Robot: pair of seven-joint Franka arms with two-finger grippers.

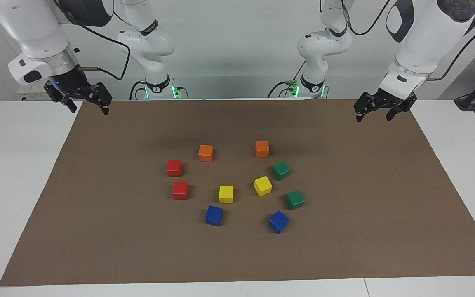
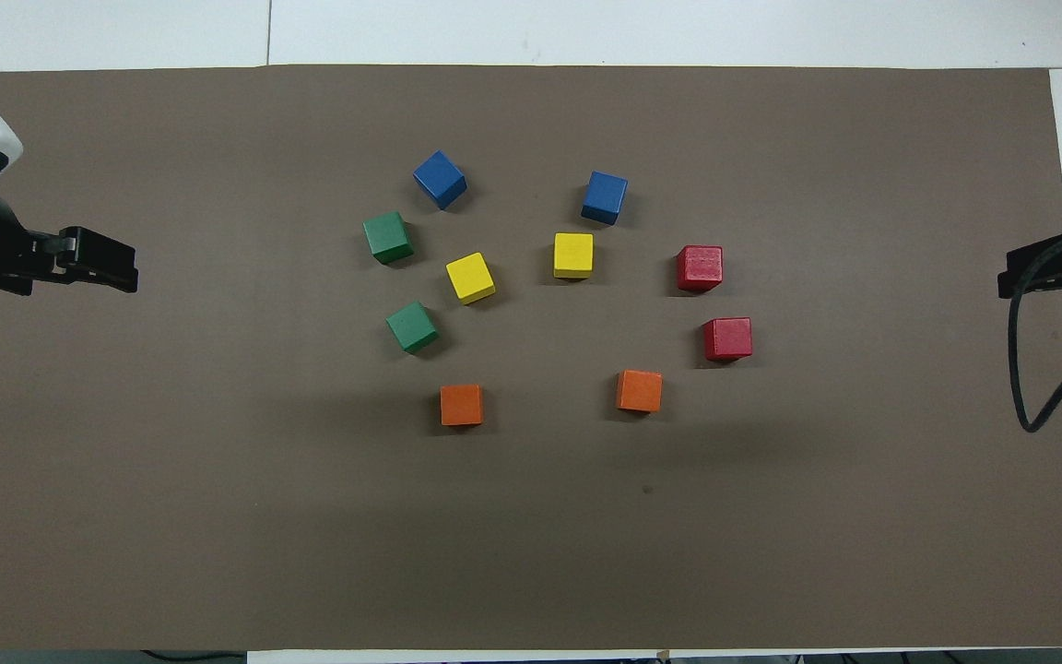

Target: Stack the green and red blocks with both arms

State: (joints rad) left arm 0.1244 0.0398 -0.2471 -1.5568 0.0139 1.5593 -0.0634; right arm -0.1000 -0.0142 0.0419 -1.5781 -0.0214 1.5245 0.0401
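Left tool (image 1: 373, 113) raised, open, right tool (image 1: 90, 106) likewise

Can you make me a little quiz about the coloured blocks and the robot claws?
1. True or false: one red block is already stacked on a green block.
2. Which blocks lie nearest to the robots? A) blue B) orange C) yellow
3. Fill in: both claws hang over the mat's edges and hold ____.

Key
1. False. The red blocks and green blocks all sit apart on the brown mat.
2. B, the orange blocks; the blue blocks lie farthest and the yellow blocks in the middle.
3. Nothing: the left claw and right claw are open and empty.
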